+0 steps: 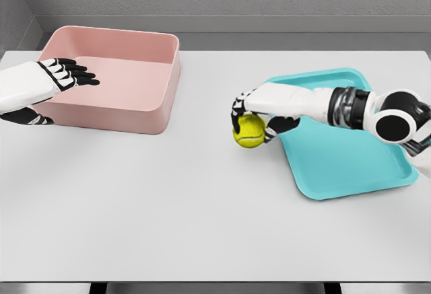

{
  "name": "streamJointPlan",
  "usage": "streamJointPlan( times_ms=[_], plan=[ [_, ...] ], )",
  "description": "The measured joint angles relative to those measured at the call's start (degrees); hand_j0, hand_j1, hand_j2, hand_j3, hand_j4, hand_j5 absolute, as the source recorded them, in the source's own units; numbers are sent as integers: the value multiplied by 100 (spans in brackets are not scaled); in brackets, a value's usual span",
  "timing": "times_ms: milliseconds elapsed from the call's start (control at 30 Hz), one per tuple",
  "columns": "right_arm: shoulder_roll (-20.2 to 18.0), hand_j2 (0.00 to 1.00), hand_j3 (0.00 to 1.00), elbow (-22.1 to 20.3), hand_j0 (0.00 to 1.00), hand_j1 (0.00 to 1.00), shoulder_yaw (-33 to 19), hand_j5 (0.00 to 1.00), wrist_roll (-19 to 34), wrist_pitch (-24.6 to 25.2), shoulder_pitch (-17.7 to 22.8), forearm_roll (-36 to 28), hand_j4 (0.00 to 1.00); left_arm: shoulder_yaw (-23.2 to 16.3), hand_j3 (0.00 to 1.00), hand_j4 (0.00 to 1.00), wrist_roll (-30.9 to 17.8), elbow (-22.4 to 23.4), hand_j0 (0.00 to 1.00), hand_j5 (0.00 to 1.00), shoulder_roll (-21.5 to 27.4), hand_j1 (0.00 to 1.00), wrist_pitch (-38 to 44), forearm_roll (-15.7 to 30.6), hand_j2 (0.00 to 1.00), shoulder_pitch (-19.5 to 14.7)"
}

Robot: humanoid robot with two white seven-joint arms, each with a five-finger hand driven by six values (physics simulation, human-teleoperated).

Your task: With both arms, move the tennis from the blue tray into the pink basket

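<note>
A yellow-green tennis ball (pixel 250 131) is just off the left edge of the blue tray (pixel 357 159), close over the white table. My right hand (pixel 248 114) reaches across the tray from the right and is shut on the ball from above. The pink basket (pixel 145 116) stands at the back left of the table. My left hand (pixel 67 73) hovers over the basket's left wall with its fingers stretched out flat, holding nothing.
The white table (pixel 168 206) stretches wide in front of the basket and tray. A grey wall runs behind the table's far edge.
</note>
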Motion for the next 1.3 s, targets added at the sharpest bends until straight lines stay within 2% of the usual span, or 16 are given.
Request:
streamJointPlan(
  times_ms=[200, 400, 700, 733, 767, 800, 900, 1167, 1267, 1300],
  plan=[
    [326, 36, 36, 0, 36, 36, 236, 36, 4, 41, -343, -3, 36, 0, 100, 100, 0, 10, 100, 100, 3, 100, 0, -1, 100, -9],
    [723, 36, 36, 0, 36, 36, 609, 36, 7, 79, -519, -6, 36, 0, 100, 100, -1, 14, 100, 100, 2, 100, 0, -3, 100, 0],
    [1195, 36, 36, 18, 36, 36, 861, 36, -9, 732, -765, -9, 36, 0, 100, 100, 0, 15, 100, 100, 1, 100, 0, -3, 100, 0],
    [1229, 46, 46, 20, 46, 46, 878, 46, -11, 807, -765, -11, 46, 0, 100, 100, -1, 15, 100, 100, 1, 100, 0, -4, 100, 0],
    [1251, 60, 60, 22, 60, 60, 890, 60, -16, 868, -765, -13, 60, 0, 100, 100, 1, 15, 100, 100, 1, 100, 0, -4, 100, 0],
    [1266, 96, 96, 20, 96, 96, 899, 96, -21, 911, -756, -14, 96, 0, 100, 100, 0, 15, 100, 100, 2, 100, 0, -3, 100, 0],
    [1287, 100, 100, 13, 100, 100, 915, 100, -29, 959, -756, -15, 100, 0, 100, 100, 1, 15, 100, 100, 4, 100, 0, -1, 100, 0],
    [1253, 100, 100, 9, 100, 100, 911, 100, -24, 957, -765, -17, 100, 0, 100, 100, 1, 15, 100, 100, -1, 100, 0, 5, 100, 0],
    [875, 100, 100, 3, 100, 100, 610, 100, -10, 842, -660, -17, 100, -4, 100, 100, 4, 2, 100, 100, 38, 100, 0, 12, 100, 8],
    [673, 100, 100, 2, 100, 100, 414, 100, -2, 765, -563, -13, 100, -2, 100, 100, 5, -29, 100, 100, 60, 100, -1, 15, 100, 151]
  ],
)
